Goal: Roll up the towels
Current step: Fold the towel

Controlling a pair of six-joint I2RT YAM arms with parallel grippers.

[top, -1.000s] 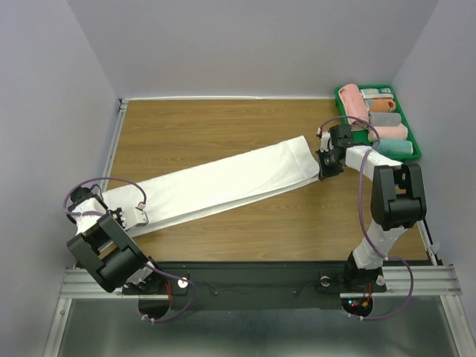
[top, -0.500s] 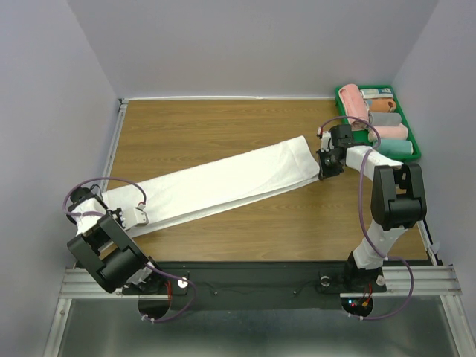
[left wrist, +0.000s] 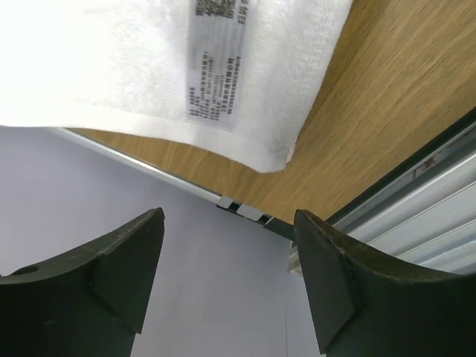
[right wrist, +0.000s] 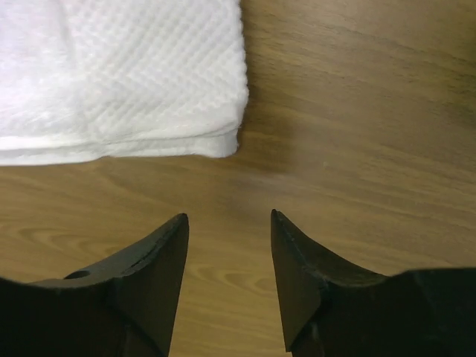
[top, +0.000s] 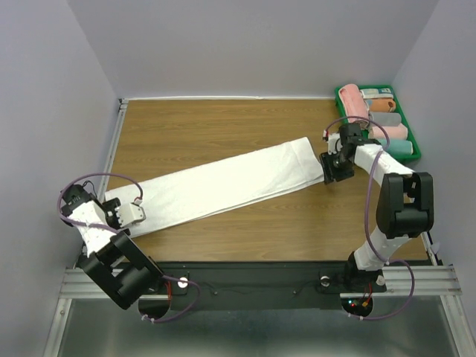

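White towel (top: 223, 182) lies flat, folded; left gripper (left wrist: 228, 223) and right gripper (right wrist: 229, 216) gape empty

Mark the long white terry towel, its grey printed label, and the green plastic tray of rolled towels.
long white terry towel (top: 223, 182): top external view, middle of the cloth.
grey printed label (left wrist: 216, 67): left wrist view, centre of the label.
green plastic tray (top: 415, 141): top external view, right rim.

The white towel (left wrist: 97, 67) runs off the left wrist view's top edge; print on its grey label (left wrist: 217, 67) is too blurred to read.
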